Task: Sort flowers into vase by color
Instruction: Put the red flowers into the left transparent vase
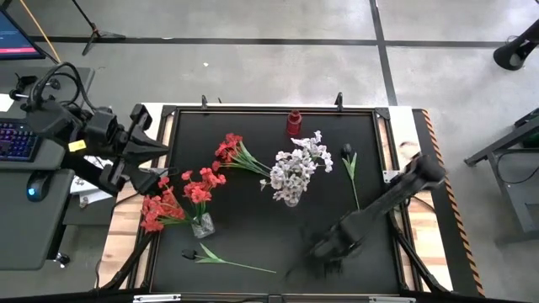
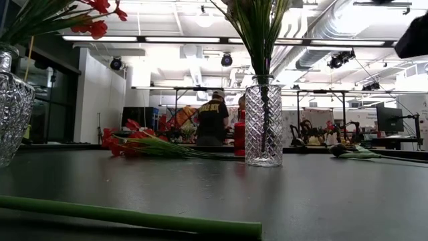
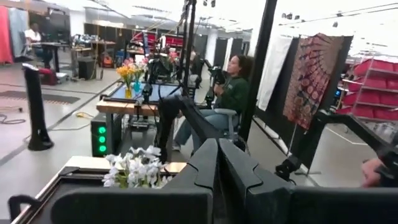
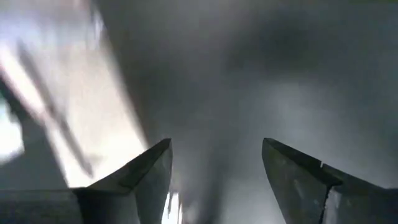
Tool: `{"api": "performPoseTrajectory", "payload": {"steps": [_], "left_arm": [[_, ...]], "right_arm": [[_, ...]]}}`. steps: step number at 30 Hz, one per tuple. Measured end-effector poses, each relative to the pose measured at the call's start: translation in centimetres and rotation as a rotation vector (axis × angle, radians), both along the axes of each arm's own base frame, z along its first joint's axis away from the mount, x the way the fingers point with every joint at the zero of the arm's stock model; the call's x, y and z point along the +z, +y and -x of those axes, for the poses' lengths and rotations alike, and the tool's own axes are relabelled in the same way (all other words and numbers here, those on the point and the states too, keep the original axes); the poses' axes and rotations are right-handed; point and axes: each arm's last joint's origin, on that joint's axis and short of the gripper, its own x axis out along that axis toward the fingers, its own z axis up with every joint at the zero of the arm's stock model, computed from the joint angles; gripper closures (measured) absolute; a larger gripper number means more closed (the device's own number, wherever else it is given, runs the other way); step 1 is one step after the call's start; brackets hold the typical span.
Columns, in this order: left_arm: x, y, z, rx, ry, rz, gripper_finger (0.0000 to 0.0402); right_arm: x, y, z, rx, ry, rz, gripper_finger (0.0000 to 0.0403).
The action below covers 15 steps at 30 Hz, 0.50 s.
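Observation:
Red blooms [image 1: 168,204] stand in a clear glass vase [image 1: 203,225] at the table's left. White blooms [image 1: 296,168] fill a glass vase [image 2: 263,127] in the middle. A red-flowered stem [image 1: 229,150] lies flat on the table behind them. One dark flower [image 1: 348,154] lies to the right and another [image 1: 192,253] lies near the front edge, its stem [image 2: 134,217] along the table. My right gripper [image 4: 214,149] is open, low over bare table at front centre [image 1: 324,252], with nothing between its fingers. My left gripper [image 3: 218,149] is shut and waits raised at the table's left edge [image 1: 156,156].
A small red bottle-like thing [image 1: 293,124] stands at the far edge. The table has a raised dark rim [image 1: 387,114]. Bare tabletop lies at front right, around my right gripper. People sit and stand in the room beyond the table.

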Motion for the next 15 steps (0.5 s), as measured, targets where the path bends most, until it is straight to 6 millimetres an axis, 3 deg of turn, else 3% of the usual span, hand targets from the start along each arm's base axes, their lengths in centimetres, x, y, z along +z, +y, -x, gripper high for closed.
{"api": "performPoseTrajectory", "payload": {"steps": [8,11,15], "left_arm": [[0.0,0.3,-0.2,0.162,0.007,-0.03,0.0402],[0.0,0.1,-0.8,0.272,0.015,-0.058,0.0402],[-0.2,-0.4,-1.9,0.438,0.037,-0.091,0.0402]], "right_arm": [[1.1,-9.9,6.4,-0.607,-0.34,0.21,0.0167],[0.4,-13.7,8.0,-0.709,-0.425,0.262,0.0167],[-0.9,-18.0,9.1,-0.714,-0.561,0.252,0.0167]]}}
